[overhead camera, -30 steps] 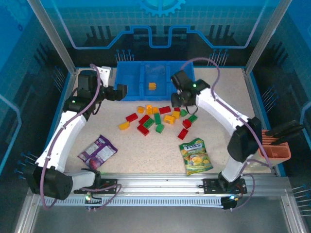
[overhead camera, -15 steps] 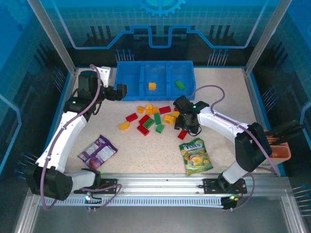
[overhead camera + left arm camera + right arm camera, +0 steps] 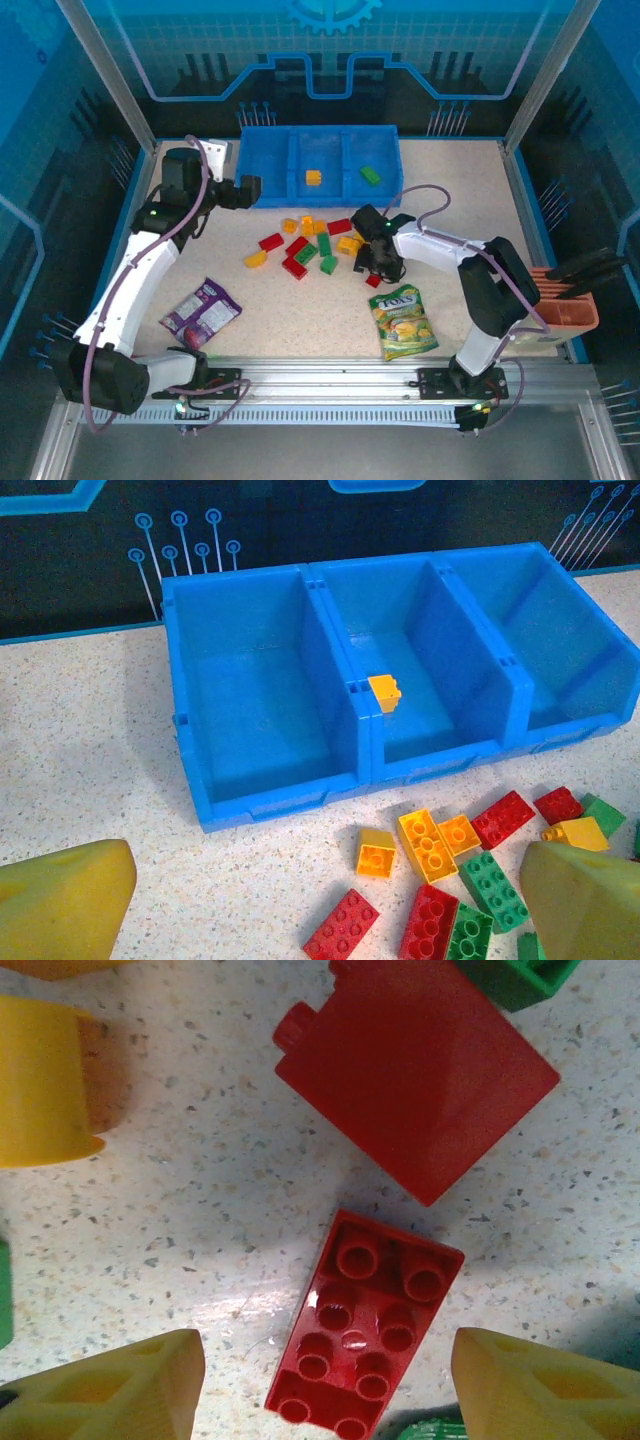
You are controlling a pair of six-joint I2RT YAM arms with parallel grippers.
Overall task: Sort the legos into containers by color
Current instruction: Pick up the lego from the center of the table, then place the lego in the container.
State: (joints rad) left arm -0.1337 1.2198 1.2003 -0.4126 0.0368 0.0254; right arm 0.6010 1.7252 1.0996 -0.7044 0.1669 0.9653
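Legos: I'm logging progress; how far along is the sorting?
Done: one yellow brick in the blue tray, middle compartment; one green brick in the right one. In hand: the open right gripper straddles a red brick. Left: the loose pile.

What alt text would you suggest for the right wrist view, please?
A red lego, studs up, lies on the table between the fingers of the open right tool. Another red lego lies beyond, a yellow lego at left.
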